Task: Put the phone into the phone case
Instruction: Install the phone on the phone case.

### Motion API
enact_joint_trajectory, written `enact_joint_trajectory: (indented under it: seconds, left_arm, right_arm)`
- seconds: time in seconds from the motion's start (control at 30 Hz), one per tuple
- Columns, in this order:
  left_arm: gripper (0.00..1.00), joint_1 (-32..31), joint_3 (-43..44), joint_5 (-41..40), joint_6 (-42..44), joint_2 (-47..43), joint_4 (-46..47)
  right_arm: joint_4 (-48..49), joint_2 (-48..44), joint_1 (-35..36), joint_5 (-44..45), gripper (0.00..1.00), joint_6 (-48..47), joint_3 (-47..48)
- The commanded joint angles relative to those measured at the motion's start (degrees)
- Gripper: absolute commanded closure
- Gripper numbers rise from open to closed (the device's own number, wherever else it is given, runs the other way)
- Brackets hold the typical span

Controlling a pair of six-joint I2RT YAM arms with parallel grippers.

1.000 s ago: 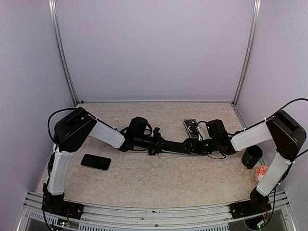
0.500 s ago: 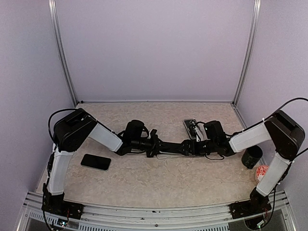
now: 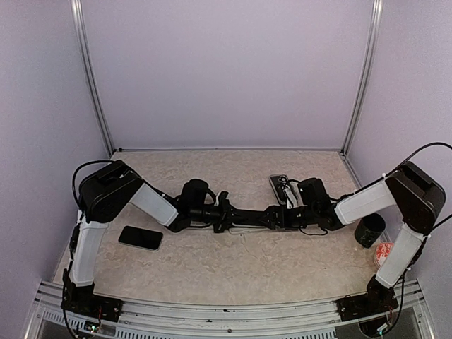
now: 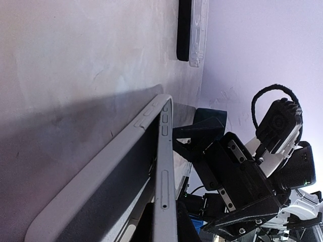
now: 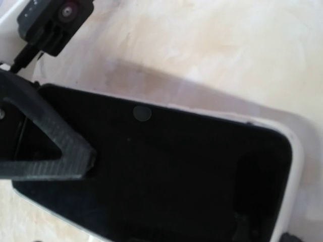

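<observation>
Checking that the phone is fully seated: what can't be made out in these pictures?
- Left wrist: only one side of the phone case shows; the bottom edge cuts off the left gripper's hold.
- Top view: the right gripper and the left one cover nearly all of the case.
- Right wrist: blurred; the phone's lower edge is cut off by the frame.
- Top view: red-and-white item by the right arm, too small to identify.

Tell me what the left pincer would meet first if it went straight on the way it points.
The left pincer is shut on the phone case; straight beyond that, the first thing looks to be the right pincer, open and facing it, though depth is unclear.
</observation>
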Motion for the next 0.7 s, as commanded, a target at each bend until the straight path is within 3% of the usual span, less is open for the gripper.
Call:
enact_joint_trajectory:
  seconds: [0.0, 0.67]
  left_arm:
    - [1.00, -0.2, -2.2, -0.8, -0.7, 1.3, 2.0]
    - [1.00, 0.3, -6.5, 1.5, -1.7, -1.1, 13.7]
  right_arm:
    - [-1.0, 0.5, 3.5, -7.1, 0.00, -0.2, 0.7]
    - [-5.9, -6.8, -4.6, -8.1, 0.01, -2.9, -1.5]
